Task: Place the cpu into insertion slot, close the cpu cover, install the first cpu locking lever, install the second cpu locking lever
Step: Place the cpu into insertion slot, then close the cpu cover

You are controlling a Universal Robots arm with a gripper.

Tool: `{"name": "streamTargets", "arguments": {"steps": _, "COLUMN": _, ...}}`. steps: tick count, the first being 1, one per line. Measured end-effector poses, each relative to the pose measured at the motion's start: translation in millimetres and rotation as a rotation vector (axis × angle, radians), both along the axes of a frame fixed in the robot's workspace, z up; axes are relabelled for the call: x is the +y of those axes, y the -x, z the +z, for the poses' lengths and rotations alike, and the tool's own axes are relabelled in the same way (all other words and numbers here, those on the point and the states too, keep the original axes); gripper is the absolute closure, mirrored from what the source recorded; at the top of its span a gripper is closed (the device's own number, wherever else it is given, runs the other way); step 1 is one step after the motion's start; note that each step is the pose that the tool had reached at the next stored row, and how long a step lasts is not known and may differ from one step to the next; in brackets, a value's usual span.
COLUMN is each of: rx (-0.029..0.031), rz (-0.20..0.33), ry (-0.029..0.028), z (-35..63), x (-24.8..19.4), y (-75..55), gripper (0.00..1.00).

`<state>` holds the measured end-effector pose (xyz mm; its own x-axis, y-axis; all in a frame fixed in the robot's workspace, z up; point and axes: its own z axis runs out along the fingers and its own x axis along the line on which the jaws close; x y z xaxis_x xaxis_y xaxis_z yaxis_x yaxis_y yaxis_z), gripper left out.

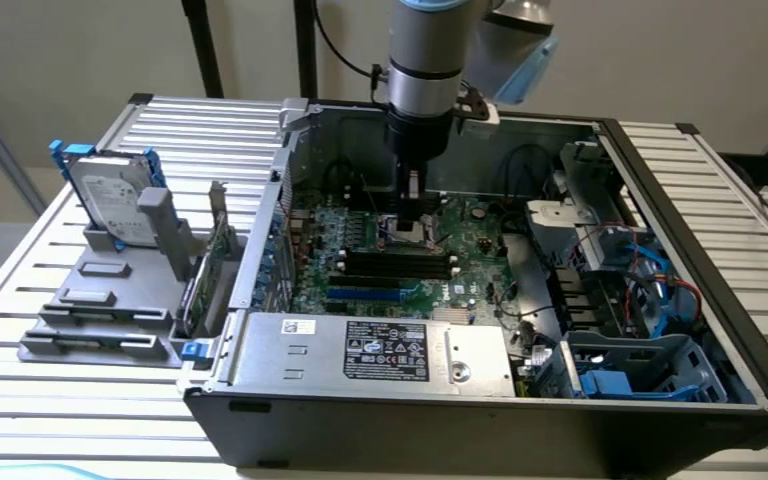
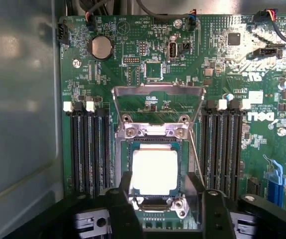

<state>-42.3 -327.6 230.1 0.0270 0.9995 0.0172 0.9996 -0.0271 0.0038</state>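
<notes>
The cpu [image 2: 155, 169], a square chip with a bright silver top, lies square within the insertion slot [image 2: 155, 135] on the green board. My gripper [image 2: 157, 181] is down at the socket, and its two black fingers [image 2: 126, 185] are still apart on either side of the chip, so it is not yet shut on the cpu. The cpu cover [image 2: 157, 90], a silver frame with a square window, stands swung open behind the socket. A thin locking lever [image 2: 196, 154] stands raised beside the socket. In the exterior view my gripper [image 1: 411, 222] reaches straight down into the open computer case.
Black memory slots [image 2: 85, 149] flank the socket on both sides. The case's grey power supply [image 1: 377, 348] is at the front and blue drive bays [image 1: 638, 370] are at the exterior view's right. A hard drive [image 1: 107, 195] stands on a grey rack outside the case.
</notes>
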Motion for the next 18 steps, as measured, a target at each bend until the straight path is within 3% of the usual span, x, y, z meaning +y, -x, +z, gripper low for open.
{"name": "streamTargets", "arguments": {"steps": 4, "rx": 0.0002, "rz": 0.000, "ry": 0.0002, "z": 4.6, "x": -5.1, "y": 12.5, "gripper": 0.64}}
{"name": "streamTargets", "arguments": {"steps": 9, "rx": -0.0006, "rz": 0.000, "ry": 0.0000, "z": 8.9, "x": -10.8, "y": 30.2, "gripper": 0.88}}
{"name": "streamTargets", "arguments": {"steps": 11, "rx": -0.0009, "rz": 0.000, "ry": -0.0005, "z": 10.1, "x": -11.4, "y": 35.9, "gripper": 0.89}}
{"name": "streamTargets", "arguments": {"steps": 18, "rx": -0.0010, "rz": 0.000, "ry": -0.0005, "z": 10.1, "x": -11.4, "y": 36.2, "gripper": 0.89}}
